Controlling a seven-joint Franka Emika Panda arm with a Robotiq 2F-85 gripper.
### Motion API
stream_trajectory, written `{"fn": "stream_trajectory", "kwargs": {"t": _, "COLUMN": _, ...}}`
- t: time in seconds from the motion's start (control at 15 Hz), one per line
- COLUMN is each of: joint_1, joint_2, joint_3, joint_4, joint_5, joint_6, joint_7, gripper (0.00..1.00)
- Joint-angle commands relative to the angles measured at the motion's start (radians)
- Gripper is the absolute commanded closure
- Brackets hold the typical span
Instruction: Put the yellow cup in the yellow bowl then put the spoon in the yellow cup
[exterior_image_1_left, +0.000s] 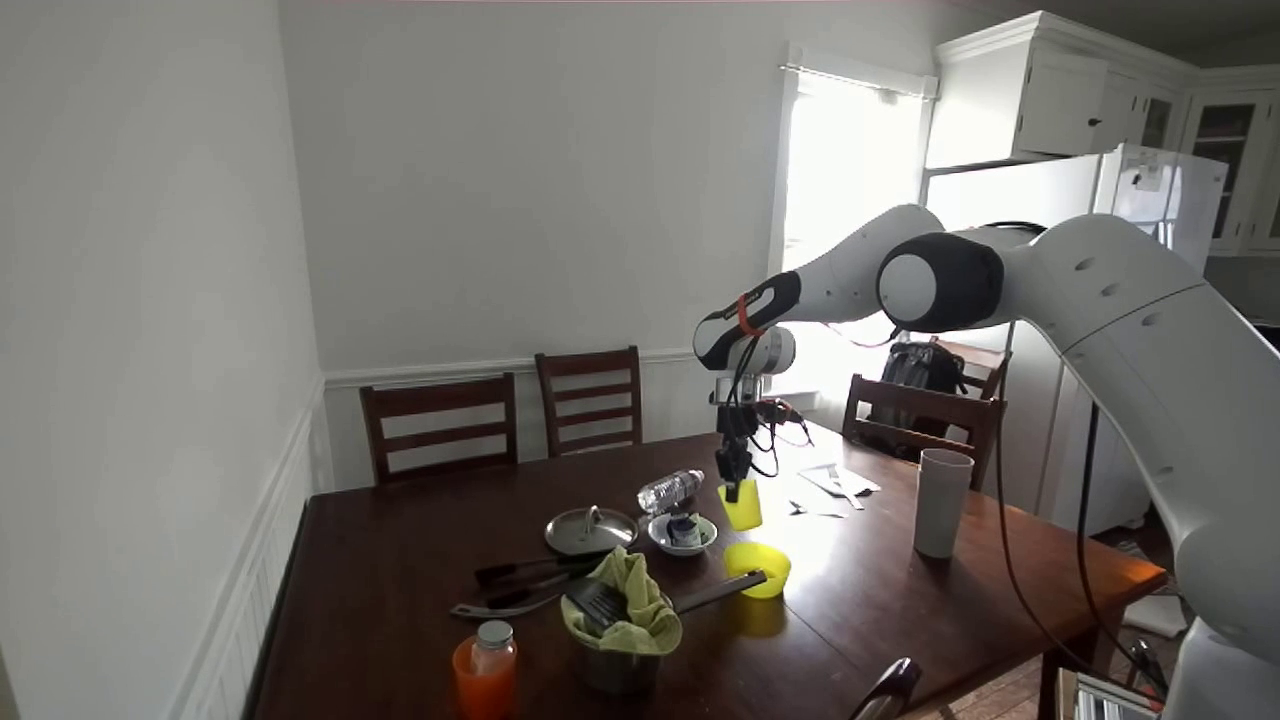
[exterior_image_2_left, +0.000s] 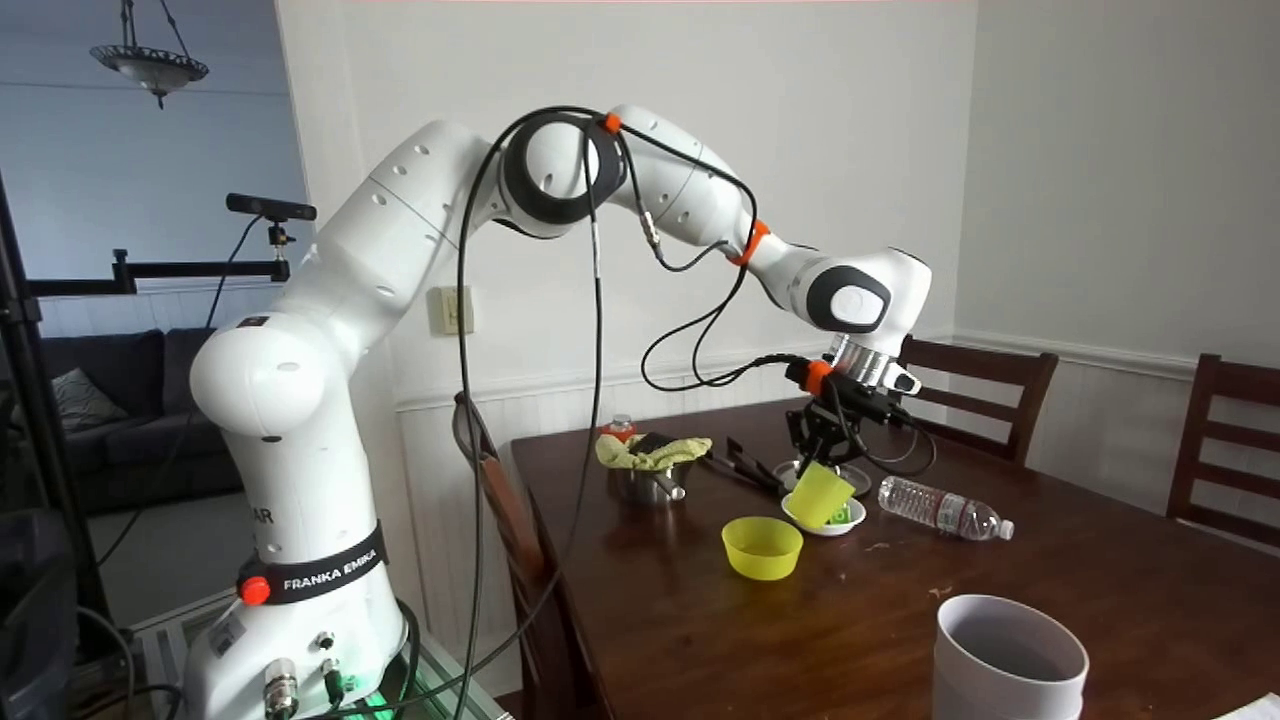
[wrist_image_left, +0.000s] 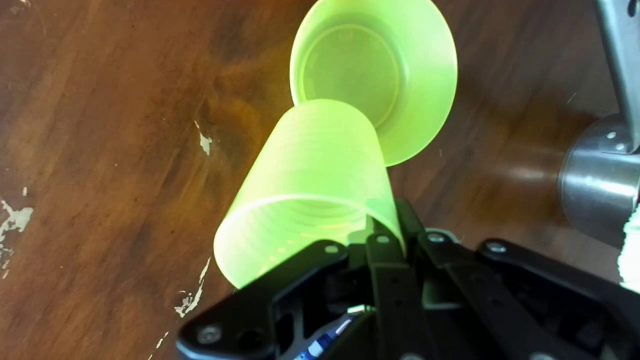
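holding the yellow cup (wrist_image_left: 312, 160) askew by one wall in the tightly closed claw (wrist_image_left: 392, 232) — likely to swivel, so straighten before lowering; centre over the yellow bowl (wrist_image_left: 372, 70), below the claw and to one side — settle bottom first, then let go

Black hand (exterior_image_1_left: 735, 490) gripping tilted yellow cup (exterior_image_1_left: 744, 510), yellow bowl (exterior_image_1_left: 758, 560) on dark table (exterior_image_1_left: 400, 560), tall grey tumbler (exterior_image_1_left: 941, 508)

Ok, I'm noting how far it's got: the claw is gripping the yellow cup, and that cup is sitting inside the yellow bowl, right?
Not quite. The claw is gripping the yellow cup, but it isn't inside the yellow bowl: both exterior views show it held in the air, apart from the bowl.
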Motion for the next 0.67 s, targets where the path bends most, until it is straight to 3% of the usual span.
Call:
{"fn": "stream_trajectory", "kwargs": {"t": 0.0, "joint_1": 0.026, "joint_2": -0.100, "joint_3": -0.002, "joint_4": -0.152, "joint_5": -0.018, "joint_6": 0.084, "joint_7": 0.090, "gripper": 0.95}}
{"fn": "stream_trajectory", "kwargs": {"t": 0.6, "joint_1": 0.059, "joint_2": -0.241, "joint_3": 0.004, "joint_4": -0.446, "joint_5": -0.021, "joint_6": 0.347, "joint_7": 0.165, "gripper": 0.95}}
